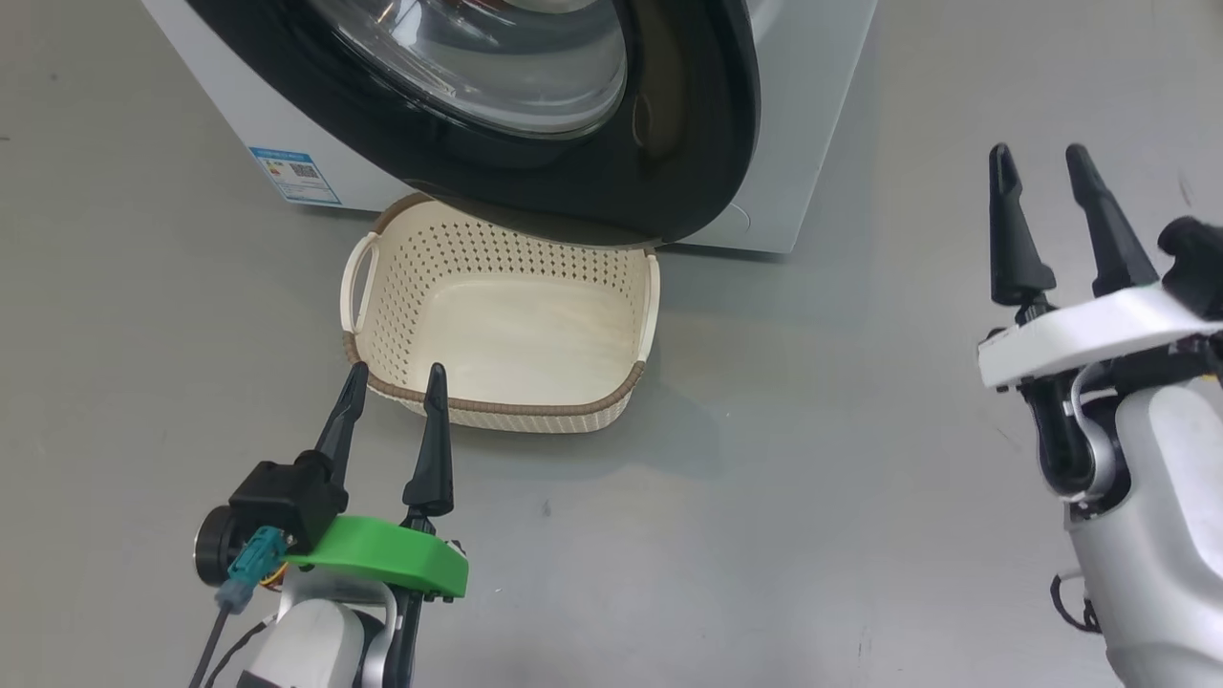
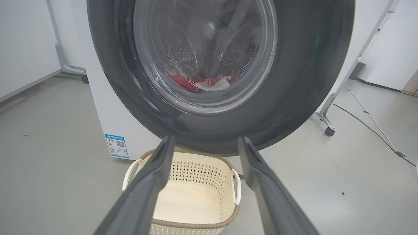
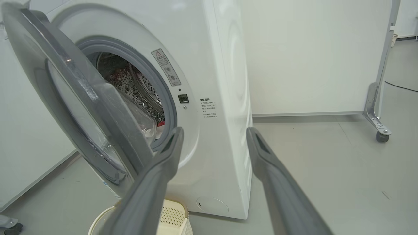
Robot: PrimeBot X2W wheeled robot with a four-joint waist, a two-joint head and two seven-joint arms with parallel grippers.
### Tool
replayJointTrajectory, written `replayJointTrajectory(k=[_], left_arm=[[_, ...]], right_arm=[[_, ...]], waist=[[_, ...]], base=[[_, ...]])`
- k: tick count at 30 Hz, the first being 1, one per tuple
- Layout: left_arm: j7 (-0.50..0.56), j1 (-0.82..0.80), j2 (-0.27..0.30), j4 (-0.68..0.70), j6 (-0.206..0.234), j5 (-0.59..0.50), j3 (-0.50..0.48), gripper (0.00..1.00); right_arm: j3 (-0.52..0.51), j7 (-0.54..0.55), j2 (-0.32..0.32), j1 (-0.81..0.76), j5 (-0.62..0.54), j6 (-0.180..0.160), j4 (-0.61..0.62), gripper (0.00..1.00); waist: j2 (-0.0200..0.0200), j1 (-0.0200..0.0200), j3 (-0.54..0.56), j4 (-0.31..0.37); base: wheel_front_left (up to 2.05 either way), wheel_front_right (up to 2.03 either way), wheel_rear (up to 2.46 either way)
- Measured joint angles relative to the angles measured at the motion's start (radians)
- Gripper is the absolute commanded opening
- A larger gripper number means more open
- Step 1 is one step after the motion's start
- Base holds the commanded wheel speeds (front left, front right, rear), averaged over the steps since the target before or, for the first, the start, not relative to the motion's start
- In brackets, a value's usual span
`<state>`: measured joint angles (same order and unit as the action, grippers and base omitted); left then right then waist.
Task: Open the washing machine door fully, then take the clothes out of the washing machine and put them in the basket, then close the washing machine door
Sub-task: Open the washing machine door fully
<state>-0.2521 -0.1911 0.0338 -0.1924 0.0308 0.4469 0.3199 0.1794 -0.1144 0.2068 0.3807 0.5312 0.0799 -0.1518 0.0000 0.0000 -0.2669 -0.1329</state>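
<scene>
The washing machine door with its black rim and glass bowl hangs partly open over the far edge of the basket. Seen from the right wrist, the door stands ajar from the washing machine. Through the glass, red and whitish clothes lie low in the drum. My left gripper is open just at the basket's near rim. Off to the right of the machine, my right gripper stands open above the floor, holding nothing. The basket holds nothing.
A blue label marks the machine's lower front. White panels on wheeled metal stands flank the machine, and a cable runs across the grey floor at the right.
</scene>
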Motion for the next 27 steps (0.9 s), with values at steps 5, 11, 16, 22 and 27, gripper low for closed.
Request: replayJointTrajectory(k=[5, 11, 16, 22, 27], left_arm=[[0.000, -0.021, 0.000, 0.003, 0.000, 0.002, 0.020, 1.00], [0.000, -0.038, 0.000, 0.004, 0.000, 0.011, 0.039, 1.00], [0.000, -0.055, 0.000, 0.005, 0.001, 0.018, 0.048, 1.00], [0.000, -0.059, 0.000, 0.005, 0.002, 0.027, 0.063, 1.00], [0.000, -0.061, 0.000, 0.005, 0.008, 0.029, 0.070, 1.00]], right_arm=[[0.002, 0.047, 0.051, 0.116, -0.018, 0.001, -0.006, 1.00], [0.007, 0.115, 0.049, 0.224, 0.022, 0.016, -0.035, 0.00], [-0.043, 0.189, -0.023, 0.289, 0.192, 0.016, -0.082, 0.00], [-0.109, 0.304, -0.080, 0.356, 0.374, 0.014, -0.153, 0.00], [-0.151, 0.415, -0.104, 0.414, 0.504, -0.012, -0.209, 0.00]], waist=[[0.0000, 0.0000, -0.028, -0.022], [0.0000, 0.0000, -0.055, -0.053], [0.0000, 0.0000, -0.073, -0.079], [0.0000, 0.0000, -0.091, -0.106], [0.0000, 0.0000, -0.104, -0.125]], base=[[0.00, 0.00, 0.00], [0.00, 0.00, 0.00], [0.00, 0.00, 0.00], [0.00, 0.00, 0.00], [0.00, 0.00, 0.00]])
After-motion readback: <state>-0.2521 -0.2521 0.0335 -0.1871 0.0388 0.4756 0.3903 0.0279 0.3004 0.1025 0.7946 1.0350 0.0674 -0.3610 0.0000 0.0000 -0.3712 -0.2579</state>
